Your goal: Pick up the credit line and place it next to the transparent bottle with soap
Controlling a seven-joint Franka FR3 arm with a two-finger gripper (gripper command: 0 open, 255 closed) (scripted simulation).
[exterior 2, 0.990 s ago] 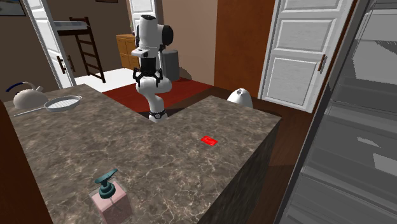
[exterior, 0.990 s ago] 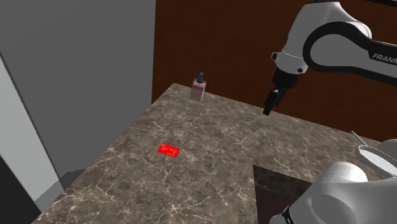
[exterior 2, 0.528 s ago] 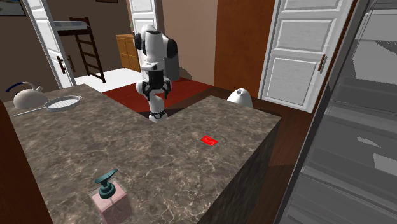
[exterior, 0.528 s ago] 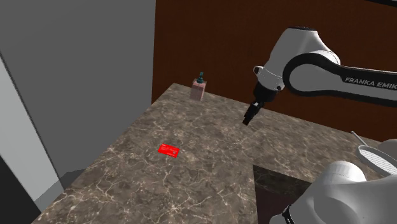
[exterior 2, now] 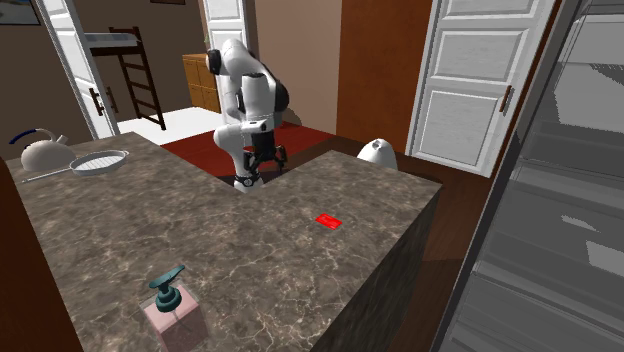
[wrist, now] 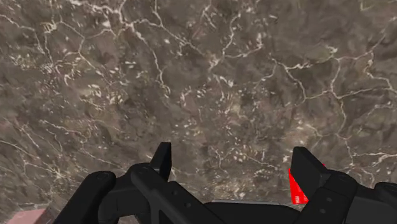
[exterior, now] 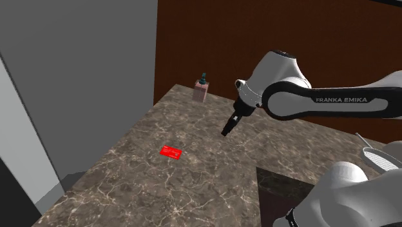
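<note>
Hovering above the brown veined countertop (exterior: 212, 184), the Franka arm's black gripper (exterior: 225, 131) hangs with its fingers spread apart and nothing between them. The red card (exterior: 171, 151), the task's credit card, lies flat on the stone, near the gripper but not under it, off to the shoulder view's left and nearer that camera; in the wrist view a sliver of red shows just beside one finger. The pink soap bottle (exterior: 201, 91) with its dark pump stands upright at the counter's far edge in the shoulder view, well apart from the card. By the look of it, the job is at its opening reach; the card is not yet grasped or lifted; lining up over it, closing on it, carrying it across and setting it beside the bottle all appear left to do.
</note>
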